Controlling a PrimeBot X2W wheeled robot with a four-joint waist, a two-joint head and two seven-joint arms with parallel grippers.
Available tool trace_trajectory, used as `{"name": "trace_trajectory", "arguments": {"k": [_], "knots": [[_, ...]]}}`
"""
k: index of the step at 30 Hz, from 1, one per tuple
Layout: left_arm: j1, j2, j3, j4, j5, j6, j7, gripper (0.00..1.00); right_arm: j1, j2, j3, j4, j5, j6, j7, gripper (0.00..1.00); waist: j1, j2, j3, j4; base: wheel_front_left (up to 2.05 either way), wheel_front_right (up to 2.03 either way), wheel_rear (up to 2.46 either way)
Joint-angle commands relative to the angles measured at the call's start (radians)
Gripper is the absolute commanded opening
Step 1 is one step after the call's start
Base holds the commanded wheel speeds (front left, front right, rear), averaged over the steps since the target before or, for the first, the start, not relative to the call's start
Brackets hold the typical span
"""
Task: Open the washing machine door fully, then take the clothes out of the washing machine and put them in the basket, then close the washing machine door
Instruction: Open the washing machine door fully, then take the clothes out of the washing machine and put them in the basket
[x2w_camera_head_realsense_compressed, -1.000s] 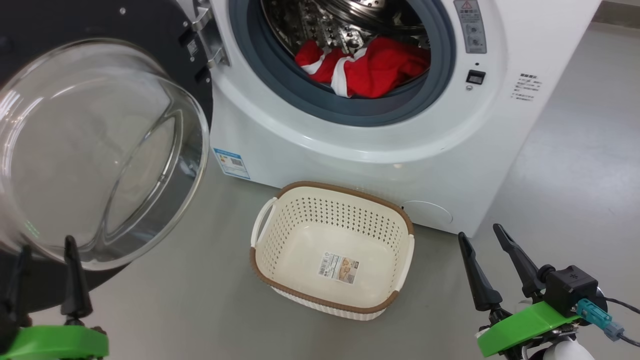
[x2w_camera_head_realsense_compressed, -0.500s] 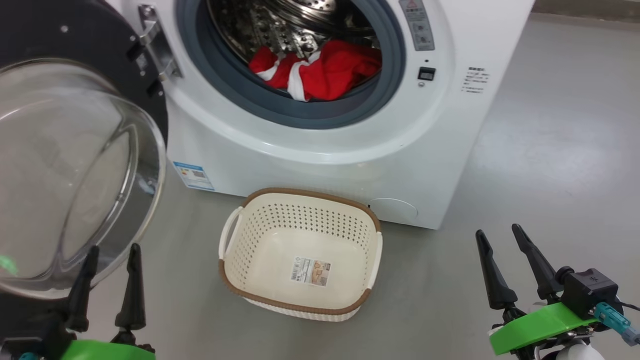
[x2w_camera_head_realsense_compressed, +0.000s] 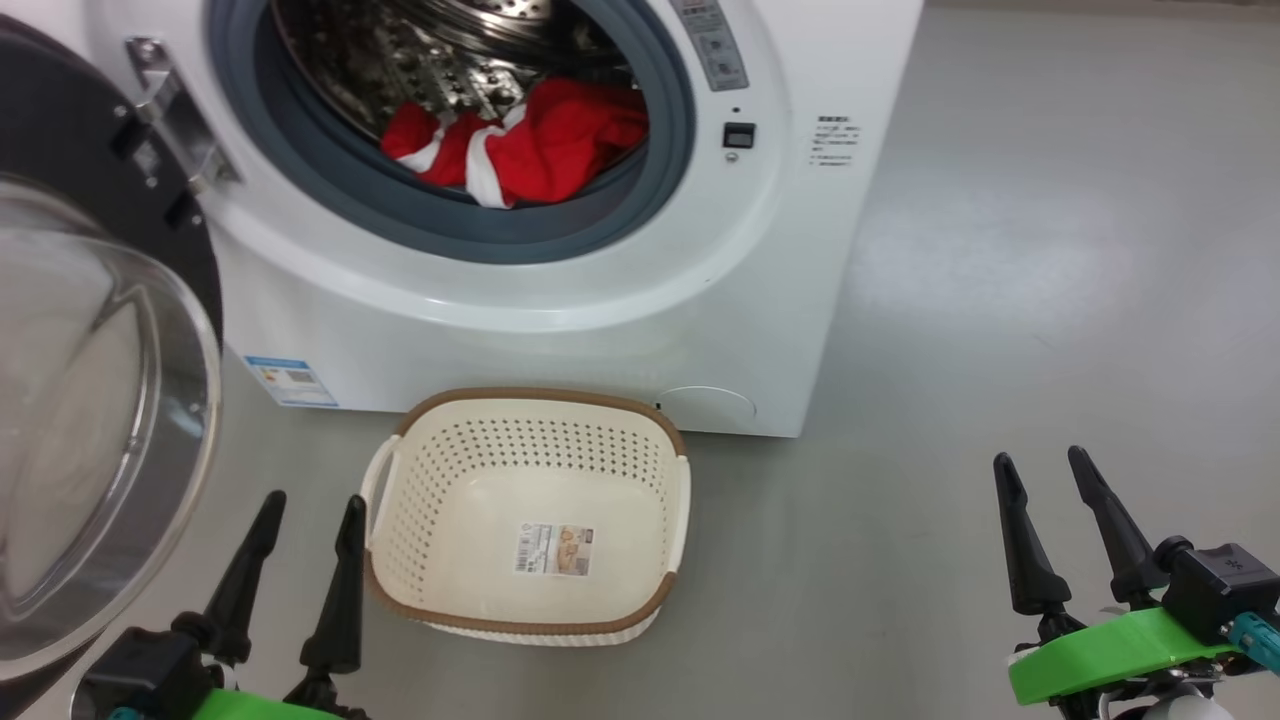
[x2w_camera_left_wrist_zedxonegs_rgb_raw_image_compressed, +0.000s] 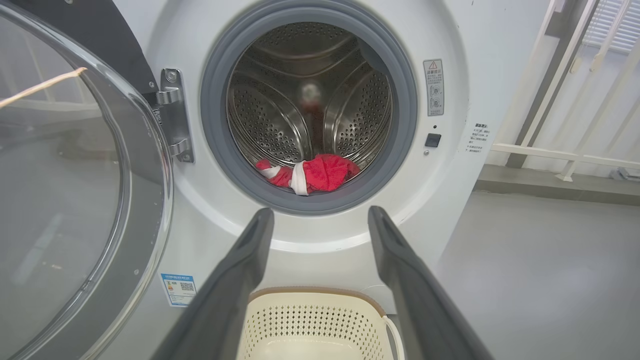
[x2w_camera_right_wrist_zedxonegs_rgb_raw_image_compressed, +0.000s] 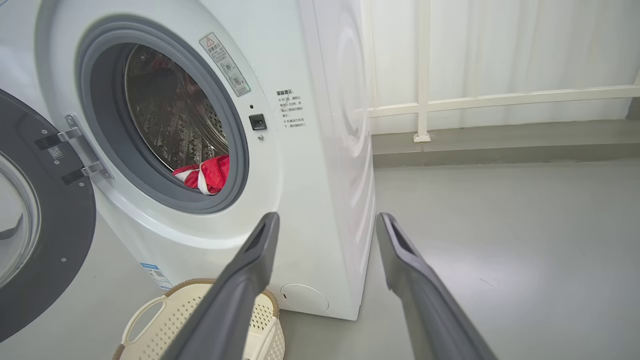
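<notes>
The washing machine door (x2w_camera_head_realsense_compressed: 95, 420) hangs swung wide open on the left, its glass bowl bulging outward. Inside the white washing machine (x2w_camera_head_realsense_compressed: 560, 290), the red clothes (x2w_camera_head_realsense_compressed: 530, 140) lie bunched at the drum's front lip. The cream basket (x2w_camera_head_realsense_compressed: 450, 470) sits empty on the floor just before it.

Perforated steel drum (x2w_camera_left_wrist_zedxonegs_rgb_raw_image_compressed: 280, 120), clear glass door (x2w_camera_head_realsense_compressed: 80, 420), perforated plastic basket (x2w_camera_head_realsense_compressed: 530, 455)

washing machine (x2w_camera_head_realsense_compressed: 600, 300): 1 | door (x2w_camera_head_realsense_compressed: 90, 420): 1 | hinge (x2w_camera_head_realsense_compressed: 175, 130): 1 | red garment (x2w_camera_head_realsense_compressed: 540, 140): 1 | basket (x2w_camera_head_realsense_compressed: 540, 396): 1 | barcode sticker (x2w_camera_head_realsense_compressed: 555, 549): 1 | energy label (x2w_camera_head_realsense_compressed: 290, 380): 1 | pincers: 2, left pincer (x2w_camera_head_realsense_compressed: 314, 500), right pincer (x2w_camera_head_realsense_compressed: 1040, 457), each two-fingered
</notes>
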Motion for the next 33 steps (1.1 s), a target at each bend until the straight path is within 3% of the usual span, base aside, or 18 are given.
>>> {"name": "trace_trajectory", "arguments": {"k": [1,15,33], "knots": [[0.000,0.027,0.028,-0.032,-0.012,-0.005,-0.005,1.00,0.001,-0.007,0.016,-0.027,-0.015,0.007,-0.009,1.00,0.0000,0.0000,0.002,-0.034,0.00,0.00,0.00],[0.012,0.032,-0.016,-0.048,-0.035,-0.005,-0.005,1.00,0.014,-0.001,-0.023,-0.045,-0.009,0.007,-0.009,1.00,0.0000,0.0000,0.015,-0.132,0.00,0.00,0.00],[0.008,0.047,-0.030,-0.041,-0.063,-0.005,-0.005,1.00,0.024,0.006,-0.030,-0.047,-0.009,0.007,-0.009,1.00,0.0000,0.0000,-0.001,-0.153,0.00,0.00,0.00]]}}
